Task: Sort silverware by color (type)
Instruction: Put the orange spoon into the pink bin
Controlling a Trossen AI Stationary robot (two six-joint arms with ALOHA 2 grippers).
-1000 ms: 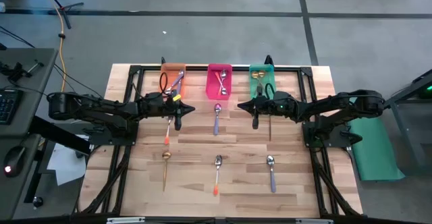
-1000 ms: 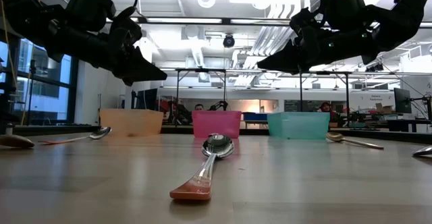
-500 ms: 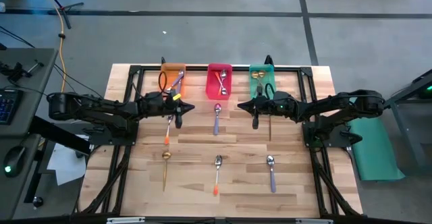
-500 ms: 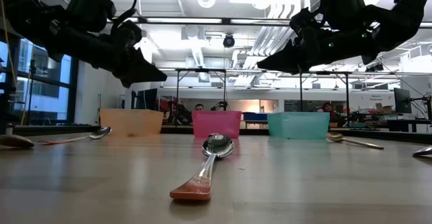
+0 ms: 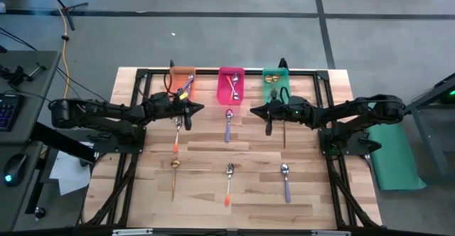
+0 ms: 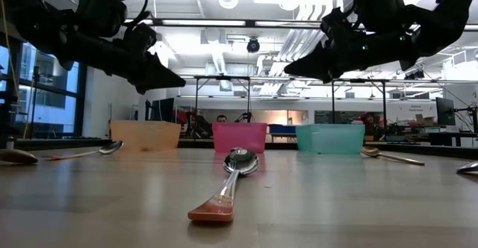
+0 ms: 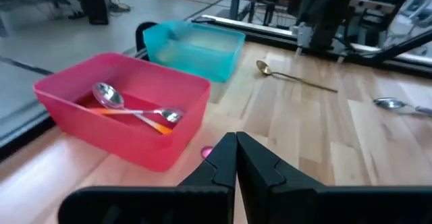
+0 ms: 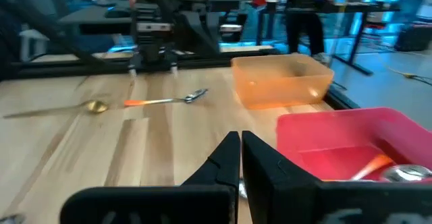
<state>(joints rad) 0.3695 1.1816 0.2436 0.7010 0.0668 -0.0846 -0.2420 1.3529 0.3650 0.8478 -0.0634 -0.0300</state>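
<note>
Both grippers hang shut and empty above the table's far half. My left gripper (image 5: pixel 197 109) (image 7: pixel 235 143) is near the orange bin (image 5: pixel 182 82); an orange-handled spoon (image 5: pixel 176 133) lies on the table under it. My right gripper (image 5: pixel 254 110) (image 8: pixel 239 143) is near the green bin (image 5: pixel 276 84); a gold spoon (image 5: pixel 284 131) lies beside it. A purple-handled spoon (image 5: pixel 228 124) lies between them, in front of the pink bin (image 5: pixel 230 84). Nearer lie a gold spoon (image 5: pixel 174 175), an orange-handled spoon (image 5: pixel 229 183) (image 6: pixel 228 184) and a purple-handled spoon (image 5: pixel 286 181).
The three bins stand in a row at the far edge. The orange bin holds a purple-handled spoon (image 5: pixel 187 86), the pink bin (image 7: pixel 128 109) orange-handled spoons (image 7: pixel 135 110), the green bin two gold spoons (image 5: pixel 271 80). A black frame (image 5: pixel 213 71) runs along the table's edges.
My left gripper has shifted a little toward the table's far edge, still shut. The spoons lie where they were.
</note>
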